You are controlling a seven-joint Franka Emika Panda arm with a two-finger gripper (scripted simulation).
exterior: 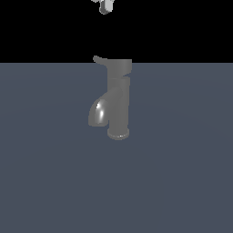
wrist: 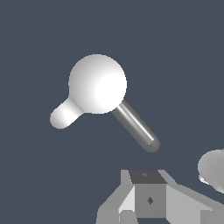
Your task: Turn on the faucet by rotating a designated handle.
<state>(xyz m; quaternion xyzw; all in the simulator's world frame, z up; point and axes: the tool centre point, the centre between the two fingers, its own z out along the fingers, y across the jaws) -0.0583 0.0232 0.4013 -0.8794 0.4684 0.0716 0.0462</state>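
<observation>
A Franka arm's gripper hangs at the top centre of the exterior view, well above the faucet, which stands upright on a bare blue-grey surface in the middle of the frame. The handle juts from the wide top cap toward the exterior view's left, directly over the glossy curved spout. Only the gripper's lower tip shows there, and the wrist view catches just its body at the lower edge, so how far the jaws are parted cannot be told; it appears to hold nothing. In the wrist view the cap reads as a bright disc at upper centre with two arms leaving it: a short pale rounded one toward the lower left and a thin dark rod toward the lower right. Which is the lever is unclear. The approach looks barely begun; a good descent would come beside the lever's rounded tip and push sideways, clear of cap and spout. Nothing else stands nearby.
</observation>
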